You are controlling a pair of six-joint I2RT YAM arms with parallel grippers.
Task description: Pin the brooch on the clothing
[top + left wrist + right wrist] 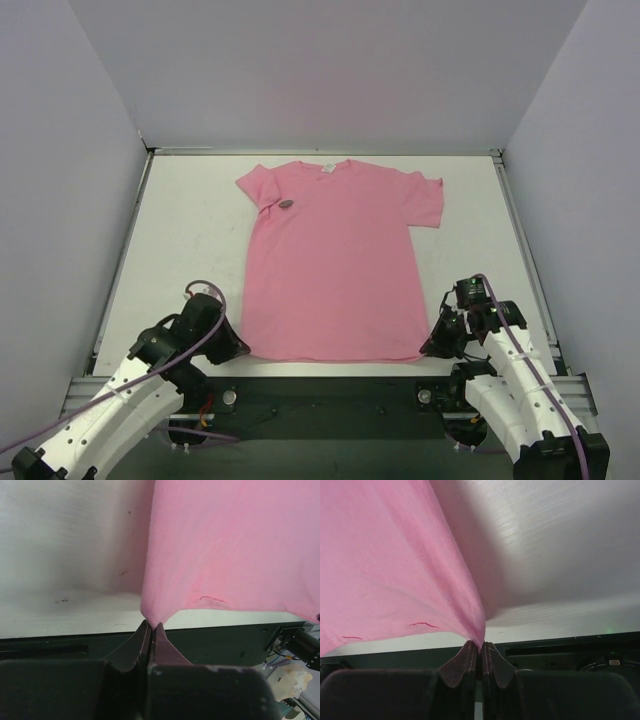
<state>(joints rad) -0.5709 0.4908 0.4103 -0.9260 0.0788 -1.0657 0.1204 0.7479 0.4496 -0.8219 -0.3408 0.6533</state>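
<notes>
Pink T-shirt (335, 270) lies flat on the white table (190, 250), neckline at the far end and hem toward the arms.

The left gripper (151, 626) is clamped on the near-left hem corner, with the cloth pulled into a little peak right at the tips. The right gripper (482, 644) pinches the near-right corner the same way. My read is that the step is holding the hem taut so the shirt sits smooth.

To do that well:
- Move both corners together, low to the table.
- Pull gently and evenly. Tug one side harder and the fabric skews, sending wrinkles up to the chest.
- Don't lift much either, in case the pin isn't properly fastened.

Looks-wise, the brooch (285, 204) is a tiny dark greyish disc on the chest, left of the neckline and just beside the sleeve seam in the top view. It's too small to tell whether it actually goes through the fabric. The shirt is plain and short-sleeved and lies mostly smooth, with a small white label (325, 166) inside the neck.
</notes>
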